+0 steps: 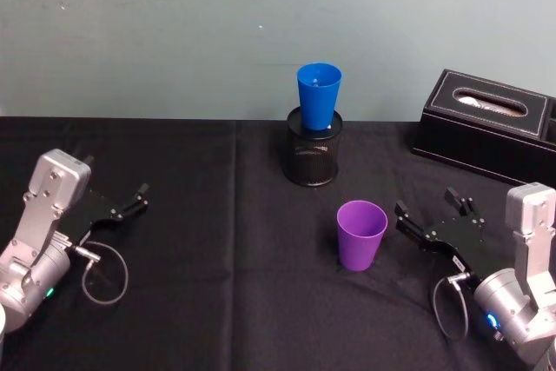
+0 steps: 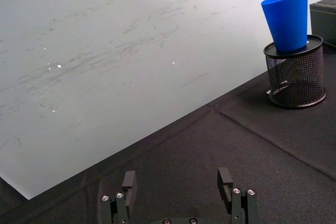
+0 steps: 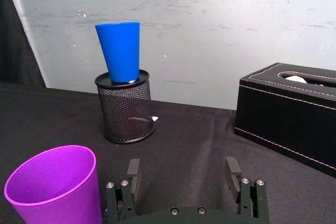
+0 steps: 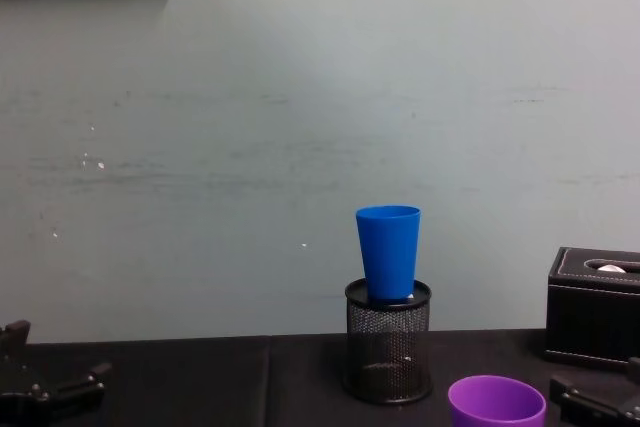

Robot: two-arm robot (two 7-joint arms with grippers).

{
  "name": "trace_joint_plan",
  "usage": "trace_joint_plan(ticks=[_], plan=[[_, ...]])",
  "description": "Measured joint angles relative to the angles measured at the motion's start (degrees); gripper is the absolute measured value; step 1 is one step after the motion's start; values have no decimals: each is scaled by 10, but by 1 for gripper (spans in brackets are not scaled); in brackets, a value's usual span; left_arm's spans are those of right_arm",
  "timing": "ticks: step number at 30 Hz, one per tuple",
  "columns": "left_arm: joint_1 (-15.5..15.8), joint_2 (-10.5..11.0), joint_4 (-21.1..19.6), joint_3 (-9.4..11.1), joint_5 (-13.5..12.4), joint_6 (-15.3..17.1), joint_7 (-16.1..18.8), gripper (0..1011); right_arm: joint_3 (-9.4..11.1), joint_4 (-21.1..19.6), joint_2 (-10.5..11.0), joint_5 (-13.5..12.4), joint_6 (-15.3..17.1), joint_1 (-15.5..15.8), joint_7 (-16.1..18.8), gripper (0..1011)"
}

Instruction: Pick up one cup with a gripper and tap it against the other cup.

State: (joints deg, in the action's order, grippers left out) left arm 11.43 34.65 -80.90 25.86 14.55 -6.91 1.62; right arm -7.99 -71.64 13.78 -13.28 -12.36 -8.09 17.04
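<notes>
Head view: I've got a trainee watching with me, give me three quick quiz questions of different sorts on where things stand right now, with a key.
1. True or false: the blue cup stands directly on the black cloth.
2. Which gripper is nearer the purple cup? A) left gripper B) right gripper
3. Fill in: the right gripper's jaws are ____ and hold nothing.

Key
1. False: it sits on top of the mesh holder.
2. B: it is held above the cloth just beside the purple cup, not touching it; the left gripper lies open far off at the table's other side.
3. Open.
</notes>
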Motion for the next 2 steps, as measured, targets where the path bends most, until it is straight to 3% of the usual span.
trace_joint_plan(ticks=[2], plan=[[0,0,0,0,0,0,0,1012,0,0,0,0,0,0,0,1003]])
